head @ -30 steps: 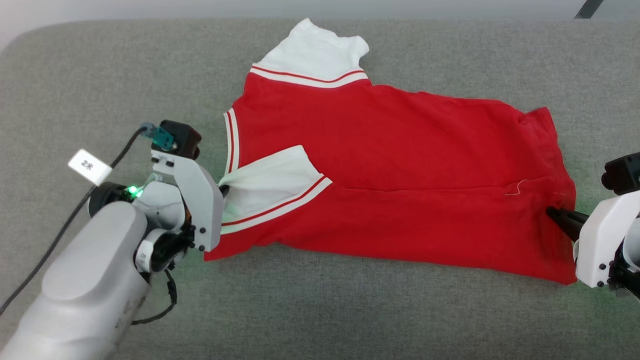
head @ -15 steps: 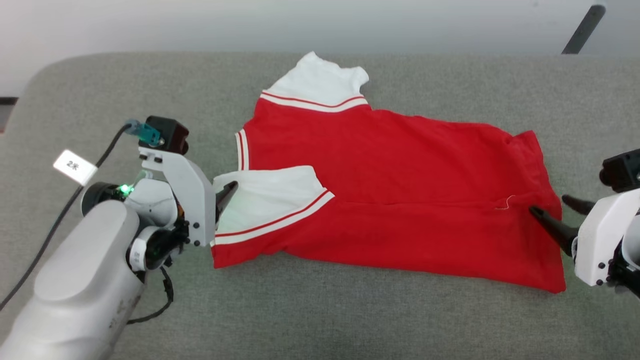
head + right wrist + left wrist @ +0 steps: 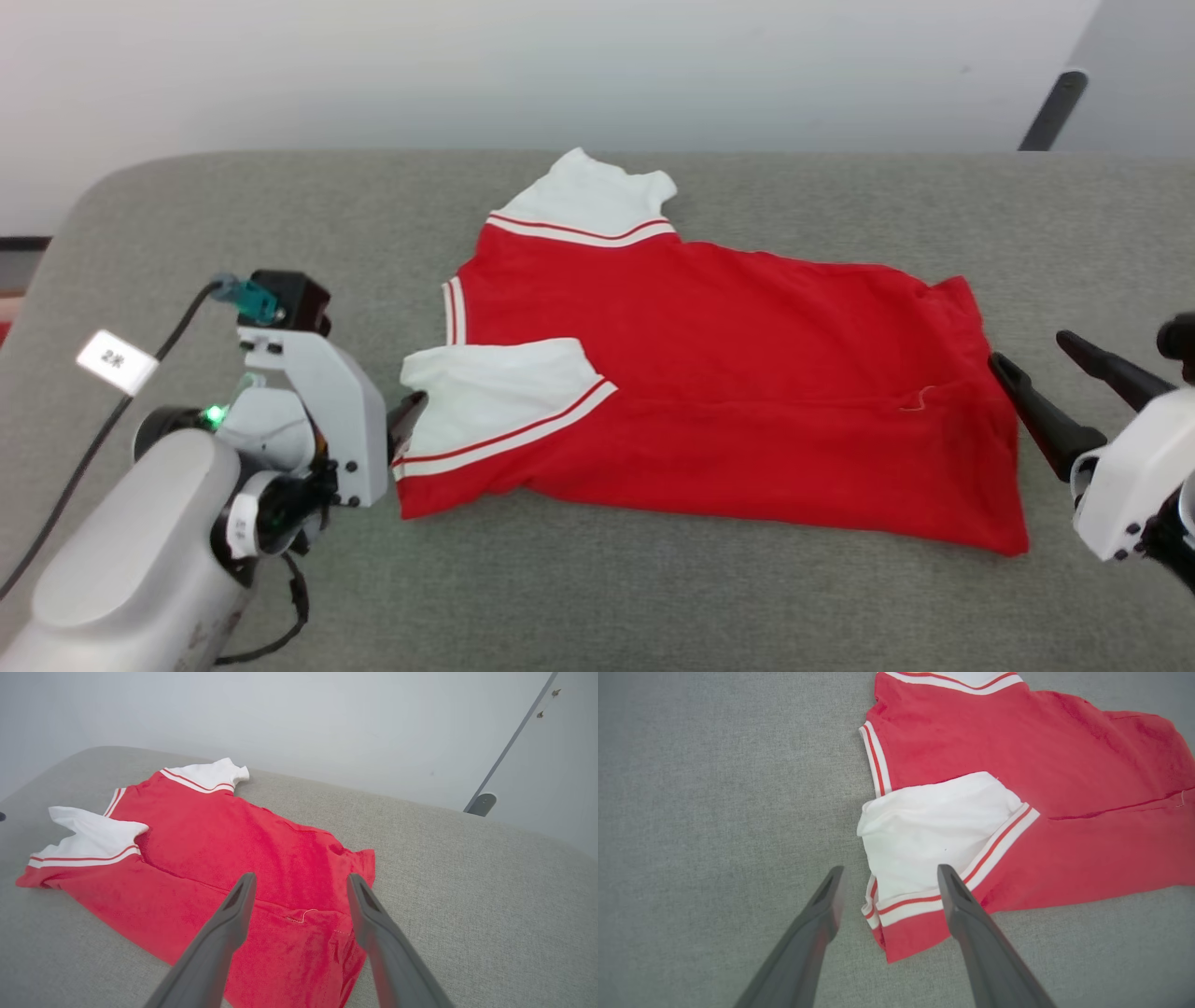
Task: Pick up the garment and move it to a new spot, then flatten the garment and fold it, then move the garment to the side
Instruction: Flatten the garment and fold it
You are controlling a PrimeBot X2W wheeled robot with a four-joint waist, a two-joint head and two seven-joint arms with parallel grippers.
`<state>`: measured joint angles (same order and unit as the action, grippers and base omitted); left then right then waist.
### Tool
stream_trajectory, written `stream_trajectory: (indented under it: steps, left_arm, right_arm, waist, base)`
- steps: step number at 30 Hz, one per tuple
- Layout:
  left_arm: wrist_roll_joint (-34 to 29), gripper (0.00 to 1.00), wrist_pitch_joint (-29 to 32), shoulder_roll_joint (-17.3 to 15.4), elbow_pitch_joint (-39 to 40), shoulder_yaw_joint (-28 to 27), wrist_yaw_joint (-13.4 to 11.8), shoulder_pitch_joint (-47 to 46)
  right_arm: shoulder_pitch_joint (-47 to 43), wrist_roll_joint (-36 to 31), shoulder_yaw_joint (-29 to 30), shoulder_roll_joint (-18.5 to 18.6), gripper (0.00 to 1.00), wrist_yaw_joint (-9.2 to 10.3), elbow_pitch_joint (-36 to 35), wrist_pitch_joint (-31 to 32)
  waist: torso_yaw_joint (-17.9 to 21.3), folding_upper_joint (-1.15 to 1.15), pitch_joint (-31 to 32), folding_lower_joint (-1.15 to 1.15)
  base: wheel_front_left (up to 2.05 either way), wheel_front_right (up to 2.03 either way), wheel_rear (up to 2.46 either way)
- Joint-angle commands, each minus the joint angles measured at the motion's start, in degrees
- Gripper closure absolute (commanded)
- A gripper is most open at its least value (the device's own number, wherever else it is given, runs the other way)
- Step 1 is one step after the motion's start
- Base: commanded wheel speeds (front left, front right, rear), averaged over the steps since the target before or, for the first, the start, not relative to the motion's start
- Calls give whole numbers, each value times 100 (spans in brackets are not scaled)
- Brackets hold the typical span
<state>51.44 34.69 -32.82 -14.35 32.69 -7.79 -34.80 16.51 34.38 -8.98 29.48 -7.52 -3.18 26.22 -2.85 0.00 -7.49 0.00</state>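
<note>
The garment (image 3: 709,373) lies spread on the grey surface, red with white sleeves and striped trim. Its near side is folded over and one white sleeve (image 3: 495,392) lies on top; no lettering shows. My left gripper (image 3: 408,415) sits at the garment's left end, open, its fingers on either side of the sleeve's corner (image 3: 888,872) and a little above it. At the hem end, my right gripper (image 3: 1030,349) hovers open and empty, just off the cloth. The right wrist view has the garment (image 3: 210,844) beyond those open fingers (image 3: 301,879).
The grey padded surface (image 3: 653,597) has a rounded left corner and ends at a pale wall behind. A dark pole (image 3: 1050,112) leans at the upper right. A cable with a white tag (image 3: 114,359) hangs off my left arm.
Both grippers opened and let go of the garment: the left off the white sleeve, the right off the hem, each drawing back. The head camera tilted, shifting the whole picture down.
</note>
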Motion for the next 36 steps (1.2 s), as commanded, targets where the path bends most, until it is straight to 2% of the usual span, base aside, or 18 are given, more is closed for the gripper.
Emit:
stream_trajectory:
  steps: [1, 9, 20, 31, 33, 36]
  left_arm:
    - [62, 0, 37, -22, 27, -26, -54, 94]
    - [322, 0, 603, -219, -44, -77, -350, 297]
    - [474, 0, 965, -258, -868, -16, -369, 309]
    - [754, 0, 1271, 143, -1658, 71, -337, 302]
    - [890, 100, 1312, 278, -1727, 58, -171, 297]
    - [882, 100, 1336, 305, -1888, 103, -64, 261]
  right_arm:
    - [-118, -42, 81, -61, 0, 6, -77, -8]
    - [-779, -202, 673, -528, 0, 6, -727, 209]
    - [-1243, -208, 1002, -981, 0, 6, -987, 389]
    - [-1324, -144, 1114, -1080, 0, 6, -1078, 445]
    - [-1328, -146, 1124, -1082, 0, 6, -1079, 476]
    - [-1331, -123, 1106, -1094, 0, 6, -1052, 562]
  waist:
    - [85, 0, 33, 0]
    - [449, 0, -66, 0]
    - [826, 0, -235, 0]
    - [867, 0, -296, 0]
    - [847, 0, -308, 0]
    - [828, 0, -314, 0]
  base:
    - [0, 0, 0]
    - [0, 0, 0]
    - [0, 0, 0]
    - [0, 0, 0]
    - [0, 0, 0]
    - [0, 0, 0]
